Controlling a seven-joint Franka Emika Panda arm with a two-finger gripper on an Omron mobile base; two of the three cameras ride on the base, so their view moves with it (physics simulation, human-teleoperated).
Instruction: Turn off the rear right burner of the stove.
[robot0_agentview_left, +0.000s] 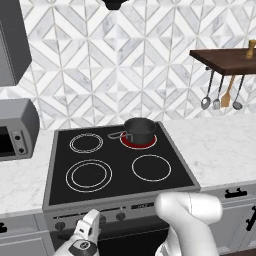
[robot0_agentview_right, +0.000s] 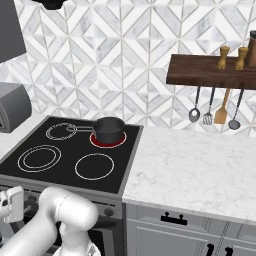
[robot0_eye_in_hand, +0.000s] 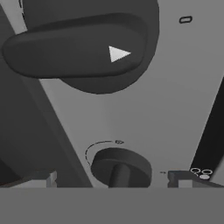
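Observation:
The stove (robot0_agentview_left: 120, 197) has a black glass cooktop and a grey steel front panel with small round knobs. Its rear right burner (robot0_agentview_left: 148, 144) glows red under a small dark saucepan (robot0_agentview_left: 139, 130); the same red ring (robot0_agentview_right: 119, 140) is seen from the right. My gripper (robot0_agentview_left: 95, 218) is low at the front panel, left of centre. In the hand view the gripper (robot0_eye_in_hand: 113, 179) is open, its fingertips (robot0_eye_in_hand: 40, 178) wide apart on either side of a small dark knob (robot0_eye_in_hand: 121, 166) without touching it. A larger knob (robot0_eye_in_hand: 87, 43) with a white pointer looms close above.
A grey toaster oven (robot0_agentview_left: 17, 130) stands left of the stove. White marble counter (robot0_agentview_right: 200, 170) runs to the right, under a dark wooden shelf (robot0_agentview_right: 210, 75) with hanging utensils. Three unlit white-ringed burners (robot0_agentview_left: 151, 167) mark the rest of the glass.

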